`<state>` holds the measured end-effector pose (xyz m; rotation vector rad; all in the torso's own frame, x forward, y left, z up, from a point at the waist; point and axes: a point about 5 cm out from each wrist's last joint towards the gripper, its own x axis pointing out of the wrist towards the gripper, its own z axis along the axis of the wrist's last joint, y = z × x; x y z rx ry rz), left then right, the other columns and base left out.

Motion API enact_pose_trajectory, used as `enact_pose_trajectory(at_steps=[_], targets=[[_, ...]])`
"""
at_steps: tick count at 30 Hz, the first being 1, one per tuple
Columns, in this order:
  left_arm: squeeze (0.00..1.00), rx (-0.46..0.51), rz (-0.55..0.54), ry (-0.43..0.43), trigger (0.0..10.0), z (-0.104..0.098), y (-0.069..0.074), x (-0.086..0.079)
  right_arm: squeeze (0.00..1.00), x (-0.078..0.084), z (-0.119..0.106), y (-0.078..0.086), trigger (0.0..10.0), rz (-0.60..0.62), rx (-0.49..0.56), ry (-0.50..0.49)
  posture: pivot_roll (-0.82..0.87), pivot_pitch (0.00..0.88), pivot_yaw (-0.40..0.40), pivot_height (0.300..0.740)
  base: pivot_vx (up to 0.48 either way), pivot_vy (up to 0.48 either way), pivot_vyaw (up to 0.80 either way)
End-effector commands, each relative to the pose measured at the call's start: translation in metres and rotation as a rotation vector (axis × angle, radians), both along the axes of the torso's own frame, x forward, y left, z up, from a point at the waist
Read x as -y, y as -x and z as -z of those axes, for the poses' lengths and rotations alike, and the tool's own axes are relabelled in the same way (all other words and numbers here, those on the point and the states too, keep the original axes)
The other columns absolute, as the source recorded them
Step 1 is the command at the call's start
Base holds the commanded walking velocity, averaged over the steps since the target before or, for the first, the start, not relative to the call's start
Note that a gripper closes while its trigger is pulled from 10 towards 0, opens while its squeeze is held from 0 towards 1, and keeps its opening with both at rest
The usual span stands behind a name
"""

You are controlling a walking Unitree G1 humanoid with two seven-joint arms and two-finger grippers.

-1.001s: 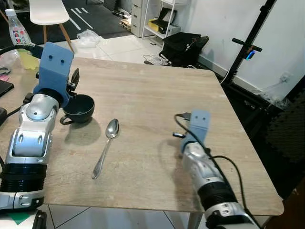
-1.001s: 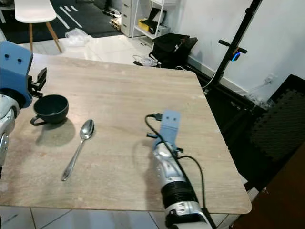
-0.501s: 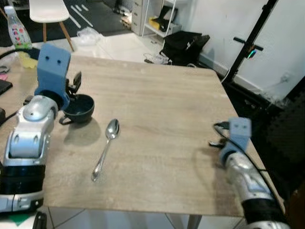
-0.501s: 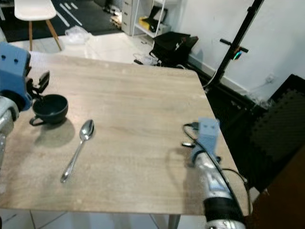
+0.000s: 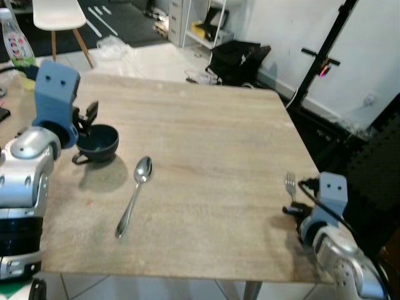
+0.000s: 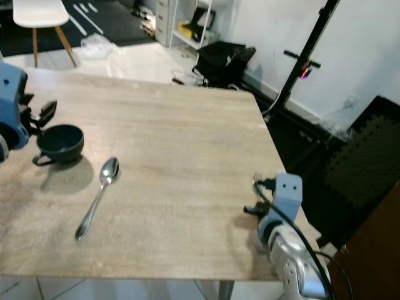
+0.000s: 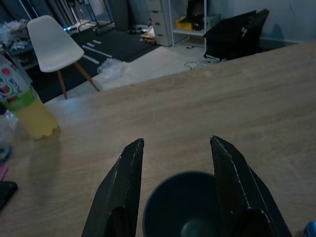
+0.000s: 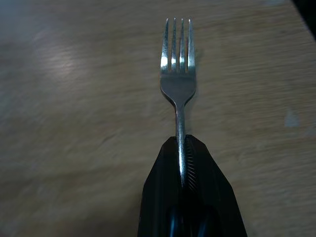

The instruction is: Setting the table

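Observation:
A dark blue cup stands on the wooden table at the left, its handle toward the front. My left gripper is open, with one black finger on each side of the cup's rim and just above it. A silver spoon lies on the table to the right of the cup. Near the table's right front corner my right gripper is shut on the handle of a silver fork. The fork's tines point away from me, low over the wood.
A drink bottle stands at the table's far left. Beyond the table are a white chair, a black bag and a black stand. The table's right edge runs close beside the right gripper.
My right arm has swung from the table's middle to its right front corner, and the fork now shows in its fingers. The left gripper stays at the cup.

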<state>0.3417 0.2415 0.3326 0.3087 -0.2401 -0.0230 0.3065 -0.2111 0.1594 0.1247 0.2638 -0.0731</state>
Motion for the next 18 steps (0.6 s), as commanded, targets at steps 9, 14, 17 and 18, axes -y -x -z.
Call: enact_pose_trajectory(at_steps=[9,14,17,18], targets=[[0.00,-0.023,0.017,0.006,10.0,0.007,-0.001,0.004,0.00,-0.009,0.009,0.003,10.0,-0.090,-0.053,0.088,0.09,0.173,-0.018,0.740,0.000,0.000,0.00],[0.00,-0.027,0.023,0.009,10.0,0.010,-0.002,0.008,0.00,-0.020,-0.003,-0.012,10.0,-0.085,0.015,0.046,0.10,0.171,-0.018,0.740,0.000,0.000,0.00],[0.00,-0.029,0.025,0.010,10.0,0.010,-0.001,0.009,0.52,-0.023,-0.005,-0.016,10.0,-0.087,0.019,0.037,0.10,0.171,-0.018,0.740,0.000,0.000,0.00],[0.00,-0.029,0.025,0.010,10.0,0.010,-0.001,0.009,1.00,-0.025,-0.006,-0.017,10.0,-0.091,0.022,0.029,0.10,0.171,-0.018,0.740,0.000,0.000,0.00]])
